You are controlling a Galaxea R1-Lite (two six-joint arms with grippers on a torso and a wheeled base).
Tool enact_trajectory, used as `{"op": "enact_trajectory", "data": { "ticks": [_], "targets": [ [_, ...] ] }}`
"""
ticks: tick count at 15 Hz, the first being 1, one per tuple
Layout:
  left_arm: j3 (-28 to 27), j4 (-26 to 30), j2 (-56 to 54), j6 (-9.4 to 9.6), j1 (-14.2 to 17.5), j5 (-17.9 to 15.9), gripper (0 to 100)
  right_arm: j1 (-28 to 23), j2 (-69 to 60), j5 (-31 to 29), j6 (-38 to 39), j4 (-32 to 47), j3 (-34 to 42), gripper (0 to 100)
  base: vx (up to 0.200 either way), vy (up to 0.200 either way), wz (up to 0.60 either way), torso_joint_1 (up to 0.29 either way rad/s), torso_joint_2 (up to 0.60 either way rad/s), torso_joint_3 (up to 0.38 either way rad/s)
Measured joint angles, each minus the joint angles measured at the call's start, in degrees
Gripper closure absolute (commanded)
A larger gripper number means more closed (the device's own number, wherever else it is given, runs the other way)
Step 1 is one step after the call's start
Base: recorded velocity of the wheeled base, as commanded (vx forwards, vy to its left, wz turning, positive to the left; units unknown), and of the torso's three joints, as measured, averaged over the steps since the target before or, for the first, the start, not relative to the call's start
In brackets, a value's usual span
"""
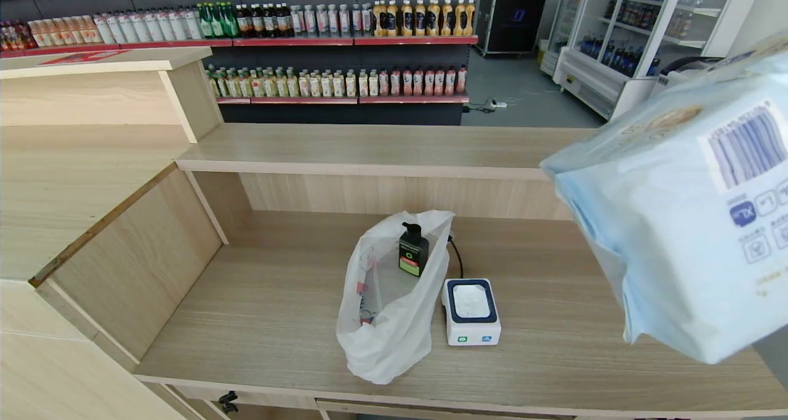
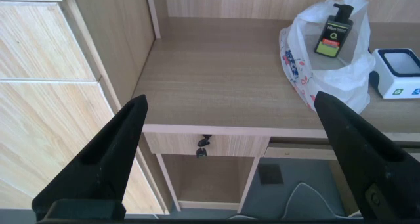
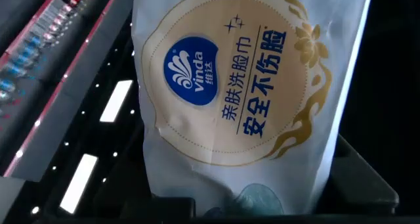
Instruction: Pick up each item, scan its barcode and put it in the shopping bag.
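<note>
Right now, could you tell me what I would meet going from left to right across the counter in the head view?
shopping bag → barcode scanner → pale blue pack, held up in the air at the right edge.

I saw the light wooden counter [image 1: 277, 321] bearing a white shopping bag [image 1: 394, 337], with a white barcode scanner [image 1: 471, 312] just beside it and its black cable [image 1: 457, 254] trailing back.

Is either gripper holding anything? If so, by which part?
The right gripper holds the pale blue pack by one end, as far as the wrist view shows. The left gripper is open and empty.
</note>
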Motion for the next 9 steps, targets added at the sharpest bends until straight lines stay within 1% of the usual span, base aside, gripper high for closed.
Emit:
{"op": "enact_trajectory", "data": {
  "ticks": [3,4,6,9],
  "targets": [
    [0.0,0.0,0.0,0.00,0.0,0.0,0,9.6,-0.8,-2.1,-6.4,-1.1,1.5,100,0.000,0.000,0.00,0.000,0.00,0.000],
    [0.0,0.0,0.0,0.00,0.0,0.0,0,11.3,-1.0,-2.2,-7.6,-0.8,2.0,100,0.000,0.000,0.00,0.000,0.00,0.000],
    [0.0,0.0,0.0,0.00,0.0,0.0,0,12.6,-1.3,-2.4,-8.8,0.1,2.8,100,0.000,0.000,0.00,0.000,0.00,0.000],
    [0.0,0.0,0.0,0.00,0.0,0.0,0,13.1,-3.1,-2.4,-13.5,13.6,3.4,100,0.000,0.000,0.00,0.000,0.00,0.000]
  ]
}}
